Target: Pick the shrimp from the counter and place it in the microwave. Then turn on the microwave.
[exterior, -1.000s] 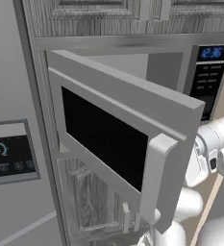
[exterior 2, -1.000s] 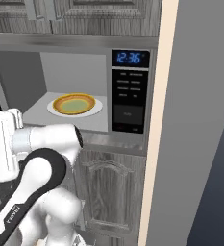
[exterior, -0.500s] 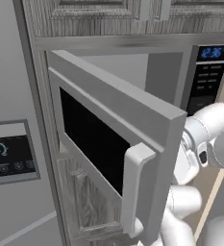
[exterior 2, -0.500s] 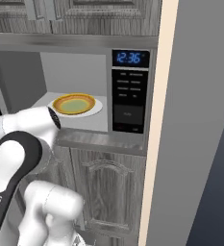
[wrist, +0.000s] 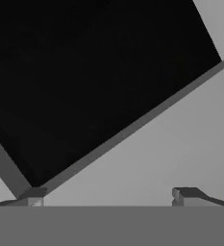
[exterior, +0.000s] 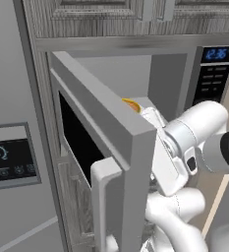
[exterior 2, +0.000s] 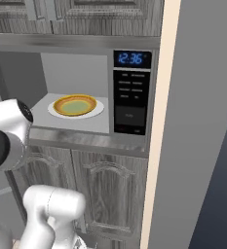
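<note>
The microwave [exterior 2: 130, 92] stands with its door [exterior: 99, 125] swung out; the pale bar handle [exterior: 106, 206] is at the door's near edge. My gripper [wrist: 108, 197] is open, its fingertips [wrist: 188, 194] wide apart with nothing between them. It is pressed close to the door's black window [wrist: 84, 72] and grey frame. In the left base view my hand reaches in behind the door's inner side, and the fingers are hidden there. Inside the microwave a yellow bowl [exterior 2: 75, 104] sits on a white plate [exterior 2: 98, 110]. The shrimp is out of view.
A grey panel with a black dial screen [exterior: 9, 158] is on the wall left of the microwave. Wood-grain cabinet doors [exterior 2: 103, 189] lie below the microwave, more above. A tall grey side panel [exterior 2: 202, 121] stands at the right.
The microwave door has swung further out toward the left base camera, now nearly edge-on. My arm has moved left, close behind the door.
</note>
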